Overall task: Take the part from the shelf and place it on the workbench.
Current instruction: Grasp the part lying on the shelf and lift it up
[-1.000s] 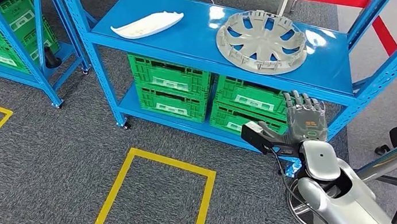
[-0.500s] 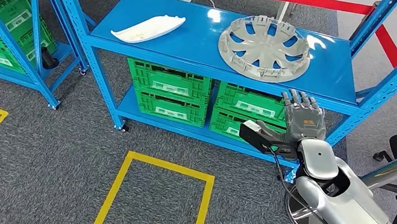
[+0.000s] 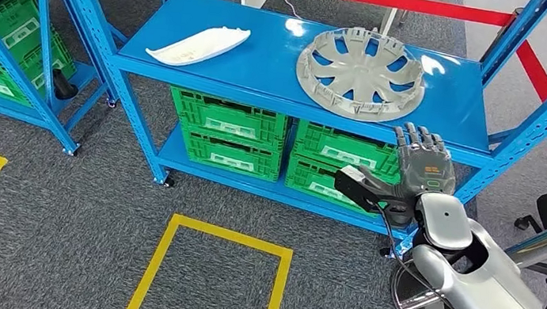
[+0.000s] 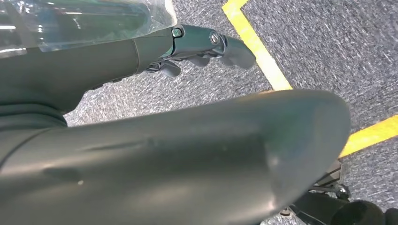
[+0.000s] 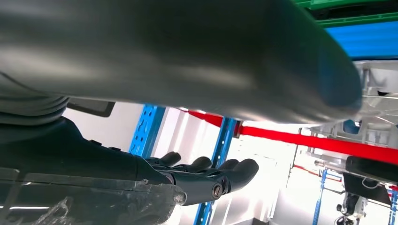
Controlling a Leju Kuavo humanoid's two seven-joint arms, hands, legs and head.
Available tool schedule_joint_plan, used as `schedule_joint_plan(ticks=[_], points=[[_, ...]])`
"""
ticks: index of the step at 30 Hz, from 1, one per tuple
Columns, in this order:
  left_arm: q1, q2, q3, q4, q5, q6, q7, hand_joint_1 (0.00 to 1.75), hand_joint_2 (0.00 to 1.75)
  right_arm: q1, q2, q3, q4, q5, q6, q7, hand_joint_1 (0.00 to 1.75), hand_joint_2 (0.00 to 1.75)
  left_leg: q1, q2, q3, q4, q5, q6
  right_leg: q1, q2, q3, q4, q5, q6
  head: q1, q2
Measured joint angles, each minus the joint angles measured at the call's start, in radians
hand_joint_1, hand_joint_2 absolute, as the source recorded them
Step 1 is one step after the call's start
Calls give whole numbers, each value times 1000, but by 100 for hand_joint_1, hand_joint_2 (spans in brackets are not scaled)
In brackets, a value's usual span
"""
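Early stage, nothing picked yet. Grey wheel cover point(image 3: 361, 72) is lying flat on the blue shelf point(image 3: 267, 54), upper centre-right of the head view; a white curved part point(image 3: 198, 45) is sitting well apart from it at upper centre-left. Can't tell which one the task means. Right hand point(image 3: 419, 174) is hovering at right of centre, in front of and just under the shelf edge, fingers spread and straight, holding nothing. Left hand point(image 4: 202, 44) is hanging over carpet, fingers loosely extended and empty. Workbench isn't showing. Left to do, in my judgement: reach, grasp, carry, place.

text: none legible | green crates point(image 3: 227, 130): white labels, too small to read
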Motion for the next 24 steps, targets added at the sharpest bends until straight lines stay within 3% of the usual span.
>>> schedule_joint_plan(ticks=[2,4,5,6,7,9,10,12,14,16,19,20,21,22,24], points=[[-1,0,0,0,-1,0,0,0,0,-1,0,-1,0,0,-1,0,0,0,2,1,-36,78,-43,-9,-4,-2,8,-6,-2,-9,-4,0],[1,0,0,0,-2,0,0,0,0,0,0,0,0,0,-2,0,0,0,3,1,-104,207,-89,-14,-4,-4,13,-6,-6,-13,-8,0],[2,1,0,0,-2,0,0,0,0,2,0,0,0,-1,-2,0,0,0,4,1,-131,250,-93,-15,-4,-4,15,-6,-9,-14,-8,0],[3,1,0,0,-2,0,0,0,0,3,0,1,0,-3,-2,0,0,0,4,1,-143,258,-79,-15,-4,-3,19,-6,-12,-13,-8,0],[3,1,0,0,-2,0,0,0,0,4,0,1,0,-5,-2,0,0,0,5,1,-137,229,-46,-14,-4,-2,24,-6,-15,-11,-8,0],[3,1,0,0,-3,0,0,0,0,5,0,0,0,-9,-3,0,0,0,5,1,-92,111,33,-9,-4,-1,36,-6,-24,-4,-9,0],[3,1,0,0,-3,0,0,0,0,5,0,-1,0,-10,-3,0,0,0,4,0,-69,58,55,-5,-3,0,41,-6,-27,0,-9,0],[2,1,0,0,-5,0,0,0,0,7,-1,-2,0,-10,-3,0,0,0,0,0,-49,12,53,5,-1,1,42,-8,-30,12,-9,0],[3,1,1,0,-8,0,0,0,0,10,-3,-5,0,-10,-3,0,0,0,-1,0,-44,-1,49,18,-3,0,43,-11,-32,26,-9,0],[3,1,1,0,-10,0,0,0,0,12,-5,-9,-1,-10,-4,0,0,0,3,0,-37,-11,52,31,-4,-2,32,16,-51,36,-7,0],[2,1,3,0,-11,0,0,0,0,17,-7,-14,-1,-10,-4,0,0,0,2,1,-30,-14,48,43,-4,-2,-56,183,-119,40,-3,0],[3,1,4,0,-12,0,0,0,0,21,-7,-14,0,-10,-4,0,0,0,0,1,-28,-14,46,45,-4,-2,-86,233,-128,40,-2,0],[3,1,6,0,-12,0,0,0,0,23,-7,-14,0,-10,-4,0,0,0,-2,0,-25,-13,43,47,-3,-2,-104,252,-119,39,-2,0],[4,1,7,0,-12,0,0,0,0,25,-7,-14,0,-10,-4,0,0,0,-3,0,-21,-13,39,47,-3,-2,-103,233,-92,37,-2,0],[4,1,8,0,-12,0,0,0,0,25,-7,-17,0,-10,-4,0,0,0,-5,-1,-11,-11,29,44,2,-3,-61,119,-15,27,-2,0]])
